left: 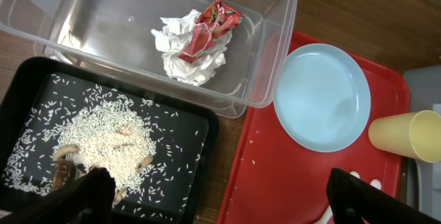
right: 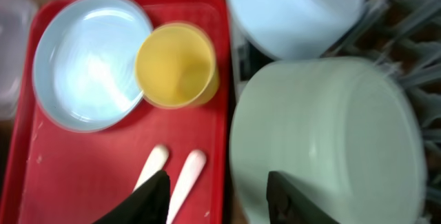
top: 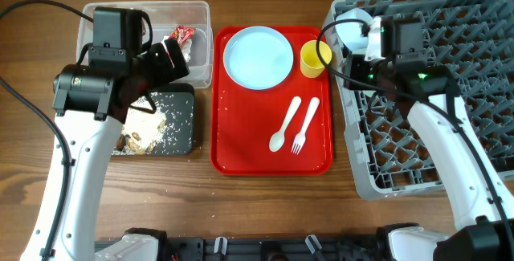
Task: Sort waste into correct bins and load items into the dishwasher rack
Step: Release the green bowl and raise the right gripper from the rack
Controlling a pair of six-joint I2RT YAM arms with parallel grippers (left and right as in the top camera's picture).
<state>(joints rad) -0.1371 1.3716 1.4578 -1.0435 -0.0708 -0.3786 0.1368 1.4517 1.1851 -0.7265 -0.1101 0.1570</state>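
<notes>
Clear tub (left: 103,24), far left: napkin (left: 180,58) with wrapper (left: 210,31) on top. Black tray (left: 186,155) beside it holds rice (left: 110,141). Left fingers (left: 86,193) fully spread, empty, hovering over the black tray and the red tray (left: 275,176) edge.

On the red tray: plate (top: 258,58), cup (top: 313,59) just beside it, spoon (top: 285,124) and fork (top: 305,124) side by side.

Cup looks light, stiff and smooth; likely best pinched across the rim. Plate lies flat, looks slippery; rim is the only hold.

Right fingers (right: 148,200) about half apart, nothing clamped; one overlaps the mint bowl (right: 331,141), contact unclear. It and the blue bowl (right: 296,10) sit in the rack (top: 450,76).
</notes>
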